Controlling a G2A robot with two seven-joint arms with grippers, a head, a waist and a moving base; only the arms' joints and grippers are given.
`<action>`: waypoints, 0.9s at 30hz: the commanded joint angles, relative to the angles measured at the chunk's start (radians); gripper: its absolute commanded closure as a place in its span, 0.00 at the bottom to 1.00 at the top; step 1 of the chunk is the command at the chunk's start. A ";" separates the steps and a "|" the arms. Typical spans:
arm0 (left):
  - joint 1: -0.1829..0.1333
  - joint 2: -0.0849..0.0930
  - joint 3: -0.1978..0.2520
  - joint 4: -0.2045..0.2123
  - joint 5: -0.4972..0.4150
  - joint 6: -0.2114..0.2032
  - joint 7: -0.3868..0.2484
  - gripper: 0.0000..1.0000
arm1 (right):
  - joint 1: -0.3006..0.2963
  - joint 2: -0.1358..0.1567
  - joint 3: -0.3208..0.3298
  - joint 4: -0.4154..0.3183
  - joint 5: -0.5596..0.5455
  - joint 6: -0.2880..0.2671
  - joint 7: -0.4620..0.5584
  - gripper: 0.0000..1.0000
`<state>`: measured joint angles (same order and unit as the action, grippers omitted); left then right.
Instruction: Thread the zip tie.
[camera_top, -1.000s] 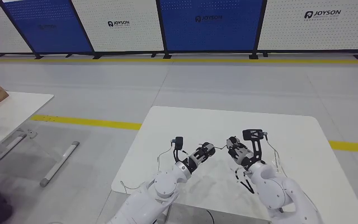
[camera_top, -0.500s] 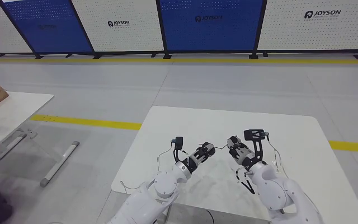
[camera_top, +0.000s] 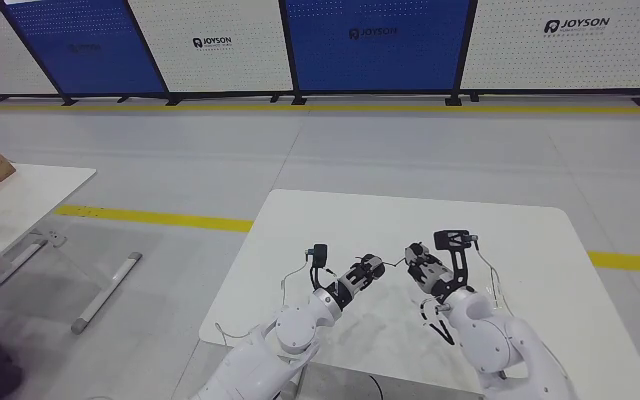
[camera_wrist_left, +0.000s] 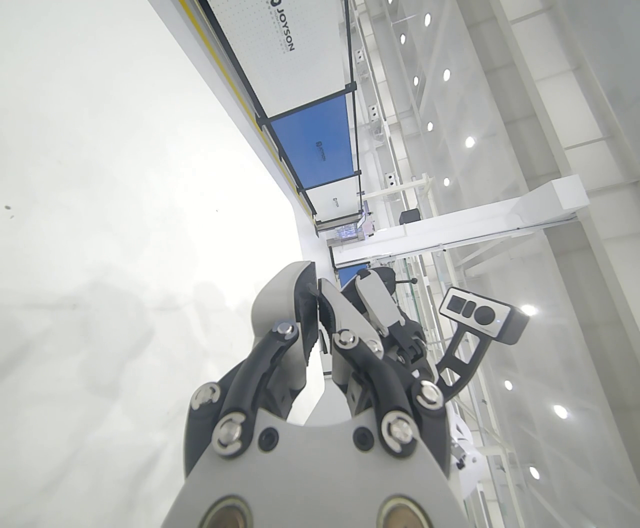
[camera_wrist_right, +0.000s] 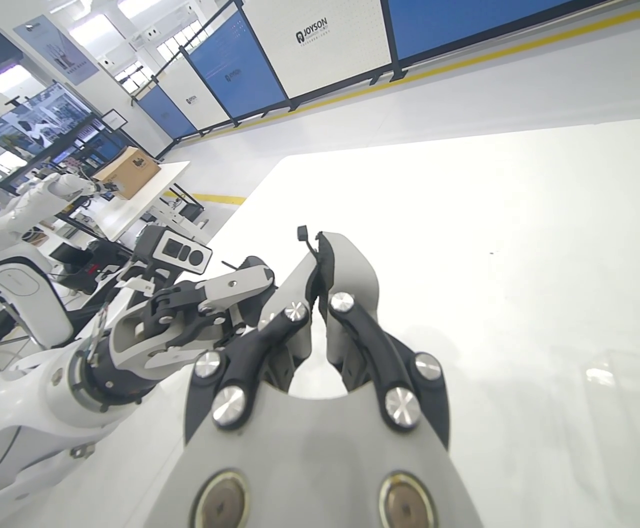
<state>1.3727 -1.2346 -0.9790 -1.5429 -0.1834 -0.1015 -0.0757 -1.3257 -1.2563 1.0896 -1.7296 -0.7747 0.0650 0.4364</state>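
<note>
Over the white table my two grippers face each other a little apart. The left gripper is shut, and a thin black strand of the zip tie runs from it to the right gripper. In the right wrist view the right gripper is shut on the zip tie, whose small square head sticks out past the fingertips. The left gripper lies close beside it, with a thin black end poking out. In the left wrist view the left gripper is pressed shut, and the right gripper is just behind it.
A second white table with a cardboard box stands off to the left. A metal bar lies on the floor between the tables. Blue and white partition panels line the back. Bare tabletop surrounds the grippers.
</note>
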 joint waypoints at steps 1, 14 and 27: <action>0.000 0.000 0.000 0.000 0.000 0.000 0.000 1.00 | -0.003 0.000 0.003 -0.003 -0.001 0.000 -0.003 1.00; 0.000 0.000 0.000 0.000 0.000 0.000 0.000 1.00 | -0.022 0.000 0.015 -0.021 -0.009 -0.006 -0.001 1.00; 0.000 0.000 0.000 0.000 0.000 0.000 0.000 1.00 | 0.001 -0.007 0.000 0.000 -0.008 0.004 0.017 1.00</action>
<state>1.3727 -1.2346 -0.9790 -1.5429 -0.1834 -0.1015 -0.0757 -1.3261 -1.2633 1.0901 -1.7307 -0.7835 0.0692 0.4525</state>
